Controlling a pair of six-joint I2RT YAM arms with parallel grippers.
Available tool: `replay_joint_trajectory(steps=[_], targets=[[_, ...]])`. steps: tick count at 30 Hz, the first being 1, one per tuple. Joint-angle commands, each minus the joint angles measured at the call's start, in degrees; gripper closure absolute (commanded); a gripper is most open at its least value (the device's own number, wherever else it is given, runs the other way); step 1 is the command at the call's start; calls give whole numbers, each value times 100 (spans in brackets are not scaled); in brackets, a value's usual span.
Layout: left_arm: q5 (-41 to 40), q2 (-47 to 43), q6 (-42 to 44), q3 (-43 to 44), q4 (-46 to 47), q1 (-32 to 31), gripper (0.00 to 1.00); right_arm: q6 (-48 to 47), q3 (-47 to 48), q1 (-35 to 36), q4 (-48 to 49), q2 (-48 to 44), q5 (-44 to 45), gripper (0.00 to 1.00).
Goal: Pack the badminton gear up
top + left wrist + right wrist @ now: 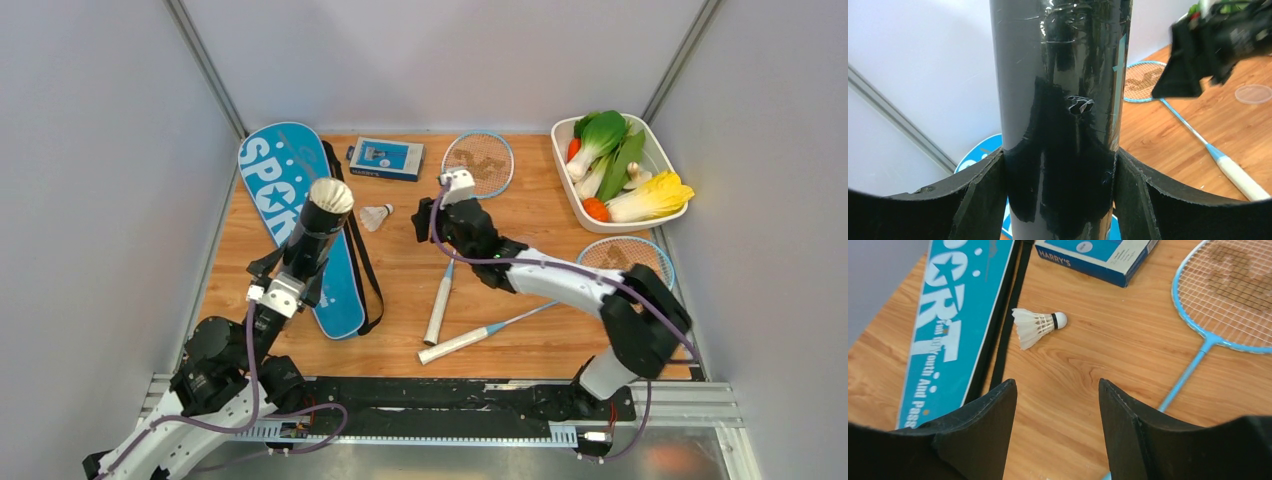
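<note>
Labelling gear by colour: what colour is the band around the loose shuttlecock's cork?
Black, on the shuttlecock beside its white cork; clearest in the right wrist view.

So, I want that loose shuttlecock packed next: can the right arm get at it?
Probably yes: the right end effector is open and empty, the shuttlecock lies on the table just ahead of it, and nothing stands between them.

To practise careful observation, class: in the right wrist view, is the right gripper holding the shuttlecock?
No, the shuttlecock lies on the wooden table beyond the open right gripper, untouched by either finger.
</note>
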Motion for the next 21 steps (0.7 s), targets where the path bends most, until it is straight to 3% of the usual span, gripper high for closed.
replay_joint_trajectory(steps=[1, 3, 12, 21], targets=[[-192, -306, -338, 272, -93, -14, 43, -471, 1158, 17, 896, 1176, -172, 37], [-191, -438, -388, 270, -183, -14, 43, -473, 1757, 27, 554, 1753, -187, 37], [53, -945, -811, 256, -309, -12, 43, -907, 3827, 605, -400, 3848, 1350, 33], [255, -1007, -969, 457, -373, -12, 43, -1115, 4659, 862, -558, 4939, 2413, 36]])
